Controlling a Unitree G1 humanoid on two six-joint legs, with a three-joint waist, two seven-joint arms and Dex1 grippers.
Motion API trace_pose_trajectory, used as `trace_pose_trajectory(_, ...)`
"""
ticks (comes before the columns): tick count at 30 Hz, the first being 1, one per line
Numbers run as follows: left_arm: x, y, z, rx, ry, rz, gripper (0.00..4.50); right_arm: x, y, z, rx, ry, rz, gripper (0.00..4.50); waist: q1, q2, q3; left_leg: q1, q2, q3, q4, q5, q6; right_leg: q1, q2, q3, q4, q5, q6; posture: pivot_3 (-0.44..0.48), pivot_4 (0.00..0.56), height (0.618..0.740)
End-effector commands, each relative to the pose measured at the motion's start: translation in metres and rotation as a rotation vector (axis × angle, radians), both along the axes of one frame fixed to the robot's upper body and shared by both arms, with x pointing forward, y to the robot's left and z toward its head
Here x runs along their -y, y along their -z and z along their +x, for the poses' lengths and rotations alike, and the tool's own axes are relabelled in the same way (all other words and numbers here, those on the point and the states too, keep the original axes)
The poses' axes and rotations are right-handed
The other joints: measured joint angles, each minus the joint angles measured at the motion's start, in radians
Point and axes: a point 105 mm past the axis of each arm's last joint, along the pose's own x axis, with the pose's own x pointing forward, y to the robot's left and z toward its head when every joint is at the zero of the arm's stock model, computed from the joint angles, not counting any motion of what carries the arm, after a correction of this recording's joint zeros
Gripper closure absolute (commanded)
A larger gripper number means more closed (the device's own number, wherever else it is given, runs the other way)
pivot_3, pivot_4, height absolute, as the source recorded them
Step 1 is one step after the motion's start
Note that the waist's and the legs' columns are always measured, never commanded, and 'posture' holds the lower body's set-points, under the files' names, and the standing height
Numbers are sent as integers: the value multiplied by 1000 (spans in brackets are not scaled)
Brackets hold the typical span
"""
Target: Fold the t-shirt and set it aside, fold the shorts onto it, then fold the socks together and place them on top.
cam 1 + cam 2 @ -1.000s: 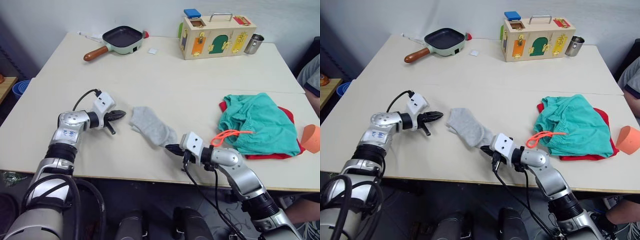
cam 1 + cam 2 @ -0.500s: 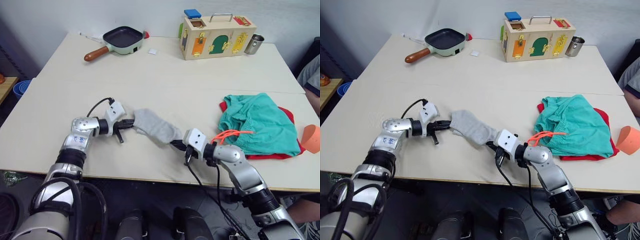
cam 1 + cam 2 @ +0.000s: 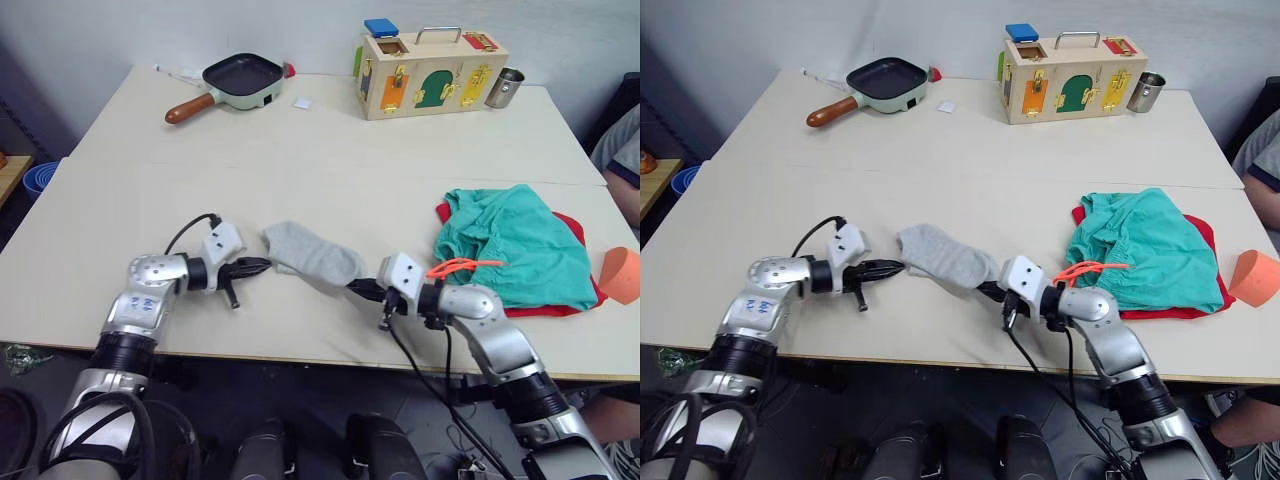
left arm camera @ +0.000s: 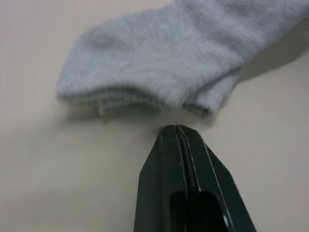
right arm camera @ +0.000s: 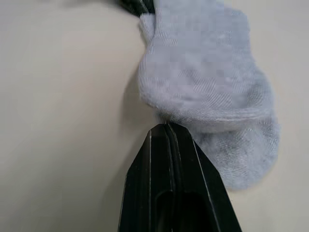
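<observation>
socks [image 3: 312,258] on tabletop [image 3: 300,140] between both claws, long axis claw to claw | left claw [image 3: 262,265] pressed closed, empty, at 1 end | right claw [image 3: 354,288] closed, empty, touching opposite end

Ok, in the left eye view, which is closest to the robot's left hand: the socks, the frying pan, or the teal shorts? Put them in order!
From the left hand:
1. The socks, right at its fingertips.
2. The frying pan, at the table's far side.
3. The teal shorts, across the table on the robot's right, lying on the red t-shirt.
</observation>
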Motion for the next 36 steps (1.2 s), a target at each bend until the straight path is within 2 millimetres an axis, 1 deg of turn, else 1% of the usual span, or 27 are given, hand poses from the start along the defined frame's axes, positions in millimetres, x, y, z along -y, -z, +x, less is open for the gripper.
trace_pose_trajectory(1,-9,-31,-10,-44,-23,-137,3640,13,-15,-16,-116,-66,41,3931,0,0,0,0,0,-1,0,0,0,0,0,0,0,0,0,0,150,740)
trace_pose_trajectory(3,-18,-42,-9,-100,-82,-210,3043,14,-21,-21,-212,-71,114,3292,3,0,0,0,0,-3,1,0,0,2,-1,-1,-1,0,0,0,150,740)
trace_pose_trajectory(4,-22,-49,-7,-154,-113,-274,2752,13,-28,-22,-257,-65,174,2942,4,0,0,1,0,-3,1,0,0,3,-1,-2,0,0,0,0,150,740)
trace_pose_trajectory(6,-26,-53,-4,-279,-171,-346,2157,11,-34,-24,-347,-53,230,2239,8,0,0,1,0,-4,2,0,0,3,-1,-2,0,0,0,0,150,740)
trace_pose_trajectory(8,-28,-52,3,-388,-225,-414,1528,13,-23,-18,-452,55,162,1551,8,0,0,1,0,-4,2,0,0,3,-1,-2,2,0,0,0,150,740)
trace_pose_trajectory(10,-27,-52,14,-477,-273,-494,940,9,-22,-9,-530,136,194,890,7,0,0,1,-1,-4,3,0,0,3,-2,-2,2,0,0,0,150,740)
trace_pose_trajectory(11,-25,-51,20,-502,-291,-512,917,6,-23,-4,-549,166,215,501,8,0,0,1,-1,-4,3,0,0,3,-2,-2,3,0,0,0,150,740)
trace_pose_trajectory(12,-22,-51,25,-516,-304,-526,917,4,-23,-1,-564,188,221,222,8,0,0,1,-1,-4,4,0,0,2,-2,-2,3,0,0,0,150,740)
trace_pose_trajectory(13,-19,-52,30,-523,-309,-543,917,3,-23,2,-575,207,224,34,8,0,0,0,-1,-4,3,0,0,2,-1,-2,4,0,0,0,150,740)
trace_pose_trajectory(16,-11,-56,43,-529,-323,-593,917,-2,-23,11,-606,273,264,34,8,0,0,-1,-1,-3,4,0,0,0,-1,-2,4,0,0,0,150,740)
trace_pose_trajectory(20,6,-46,57,-543,-320,-546,917,-9,-26,20,-624,320,293,34,7,0,0,-1,-2,-2,4,0,0,-1,-1,-1,4,0,0,0,150,740)
trace_pose_trajectory(23,16,-42,65,-531,-309,-515,917,-13,-30,21,-633,321,315,34,7,0,0,-1,-1,-1,3,0,0,-1,0,-1,4,0,0,0,150,740)
trace_pose_trajectory(27,27,-33,71,-541,-297,-469,917,-19,-31,24,-616,337,318,34,5,0,0,-1,-1,0,3,0,-1,-2,1,0,4,0,0,0,150,740)
trace_pose_trajectory(29,31,-28,73,-542,-298,-446,917,-22,-32,26,-607,348,324,405,4,0,0,-1,-1,1,2,0,-1,-2,1,0,4,0,0,0,150,740)
trace_pose_trajectory(31,32,-25,76,-534,-305,-442,1314,-24,-32,26,-603,350,326,950,4,0,0,-1,-1,1,2,0,-1,-2,1,0,4,0,0,0,150,740)
trace_pose_trajectory(33,35,-24,76,-526,-287,-449,1839,-25,-33,26,-599,346,330,1673,5,0,0,-1,-1,1,3,0,-1,-2,1,1,4,0,0,0,150,740)
trace_pose_trajectory(36,36,-19,75,-518,-278,-429,2825,-26,-34,25,-587,340,333,2766,5,0,0,-1,-2,1,2,0,-1,-2,1,1,4,0,0,0,150,740)
